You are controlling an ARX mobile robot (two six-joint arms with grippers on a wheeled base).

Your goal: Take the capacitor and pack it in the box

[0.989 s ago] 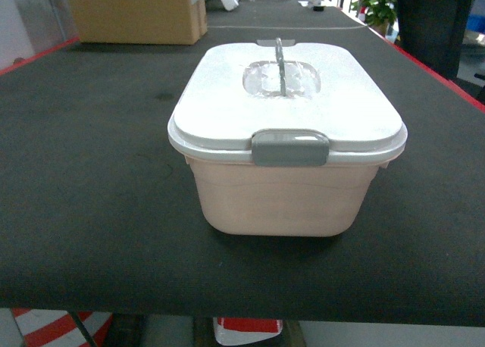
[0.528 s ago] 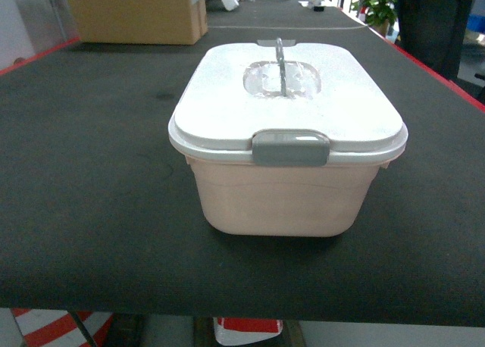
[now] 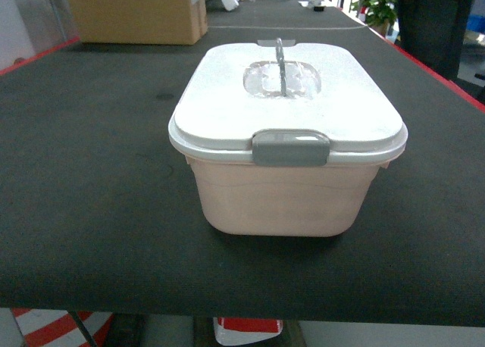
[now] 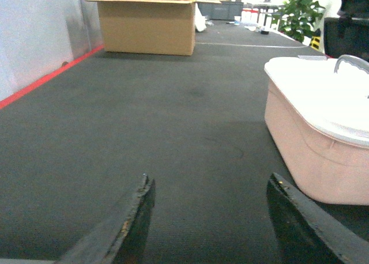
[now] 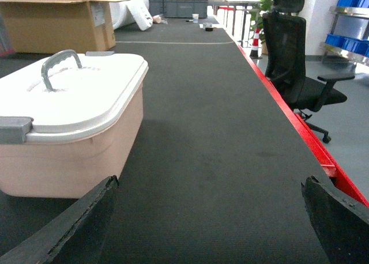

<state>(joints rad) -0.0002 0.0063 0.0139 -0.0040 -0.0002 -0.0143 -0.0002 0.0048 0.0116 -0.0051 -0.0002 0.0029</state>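
The pale pink box [image 3: 280,195] stands in the middle of the black table, its white lid [image 3: 220,112] on and the grey front latch [image 3: 290,148] down. The grey handle [image 3: 280,59] stands upright on the lid. In the left wrist view the box [image 4: 314,154] is to the right of my left gripper [image 4: 210,186], which is open with only table between its fingers. In the right wrist view the box [image 5: 75,154] sits left of my right gripper [image 5: 210,186], open wide and empty. No capacitor shows in any view. Neither gripper appears in the head view.
A brown cardboard carton [image 3: 136,14] stands at the back left of the table. A red strip [image 5: 300,131] runs along the table's right edge, with a black office chair [image 5: 294,62] beyond it. A potted plant [image 3: 375,2] and blue bins [image 5: 351,36] lie farther back.
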